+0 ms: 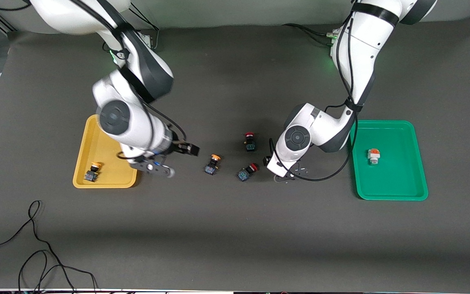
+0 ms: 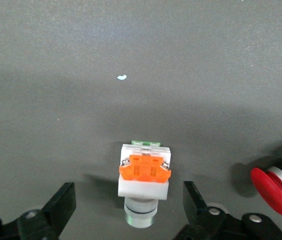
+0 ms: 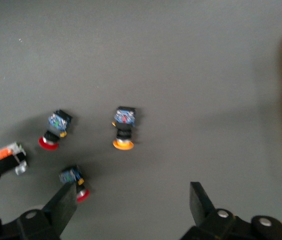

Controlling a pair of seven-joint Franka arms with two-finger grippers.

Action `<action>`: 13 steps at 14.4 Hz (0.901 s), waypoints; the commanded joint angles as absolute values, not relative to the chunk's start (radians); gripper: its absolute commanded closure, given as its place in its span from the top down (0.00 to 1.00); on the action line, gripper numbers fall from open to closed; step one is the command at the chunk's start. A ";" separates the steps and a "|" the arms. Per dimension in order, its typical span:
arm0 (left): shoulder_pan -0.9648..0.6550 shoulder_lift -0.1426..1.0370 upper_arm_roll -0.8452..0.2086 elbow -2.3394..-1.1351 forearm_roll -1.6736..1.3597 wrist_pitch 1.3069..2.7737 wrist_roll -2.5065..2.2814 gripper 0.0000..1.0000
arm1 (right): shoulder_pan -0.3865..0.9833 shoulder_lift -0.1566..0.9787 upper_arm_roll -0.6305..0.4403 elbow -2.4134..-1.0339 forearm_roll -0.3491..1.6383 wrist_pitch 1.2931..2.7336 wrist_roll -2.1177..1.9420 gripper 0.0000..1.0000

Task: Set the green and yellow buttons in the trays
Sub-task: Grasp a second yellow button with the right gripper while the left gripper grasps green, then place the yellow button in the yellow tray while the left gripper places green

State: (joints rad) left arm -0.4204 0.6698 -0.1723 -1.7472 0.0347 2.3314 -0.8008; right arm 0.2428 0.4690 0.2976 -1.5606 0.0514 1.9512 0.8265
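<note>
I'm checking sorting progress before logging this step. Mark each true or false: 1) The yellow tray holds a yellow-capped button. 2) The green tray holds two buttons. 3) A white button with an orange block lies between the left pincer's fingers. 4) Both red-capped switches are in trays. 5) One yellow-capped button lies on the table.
1) True: a yellow-capped button lies in the yellow tray.
2) False: the green tray holds one white button.
3) True: the white button with an orange block lies on the table between the left pincer's open fingers.
4) False: both red-capped switches lie on the table.
5) True: a second yellow-capped button.
</note>
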 commanded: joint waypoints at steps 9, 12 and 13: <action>-0.344 0.453 -0.166 -1.692 0.025 2.101 -0.821 0.25 | 0.288 0.764 0.341 -1.666 -0.248 2.402 1.152 1.00; -0.305 0.350 -0.164 -1.664 -0.023 1.994 -0.796 0.23 | 0.291 0.807 0.341 -1.671 -0.308 2.444 1.192 0.98; -0.289 0.327 -0.164 -1.664 -0.026 1.968 -0.764 0.22 | 0.291 0.808 0.341 -1.671 -0.308 2.444 1.192 0.84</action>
